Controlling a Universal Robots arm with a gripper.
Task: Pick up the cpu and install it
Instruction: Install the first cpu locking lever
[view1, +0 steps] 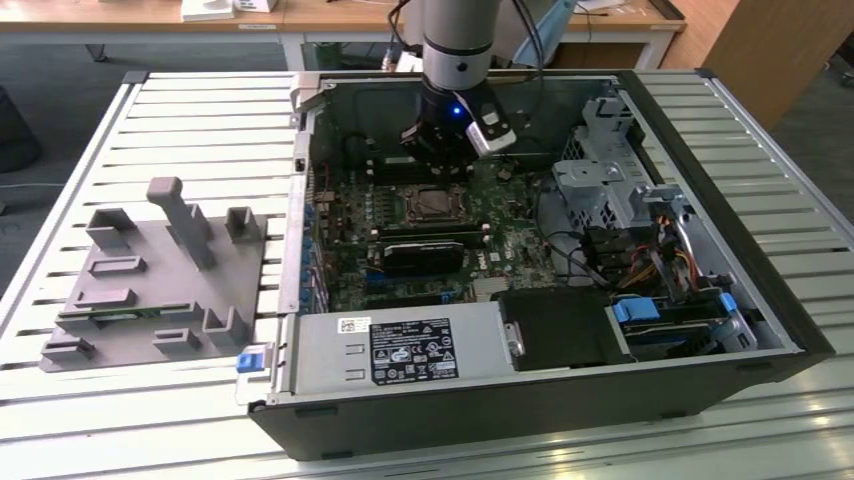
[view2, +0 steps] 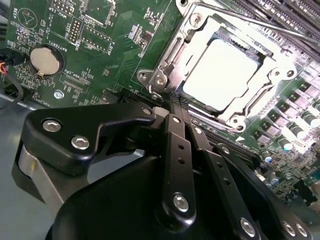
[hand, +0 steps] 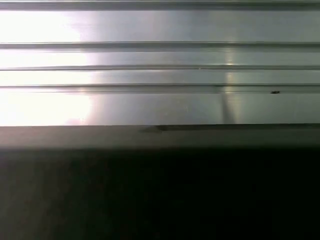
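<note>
In socket (view2: 227, 75) – cpu (view2: 220, 75), just beyond gripper (view2: 172, 102) – jaws clenched, empty.

A slatted aluminium table (view1: 200, 110) carries an open black computer case (view1: 747, 300) lying on its side toward the exterior view's right, and a grey parts fixture (view1: 147, 290) lying flat beside it toward the exterior view's left.

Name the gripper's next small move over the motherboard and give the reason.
Probably a short, straight lift away from the board. In the second wrist view the cpu lies flat inside the socket frame, and the gripper hangs close by, shut with nothing in it.
</note>
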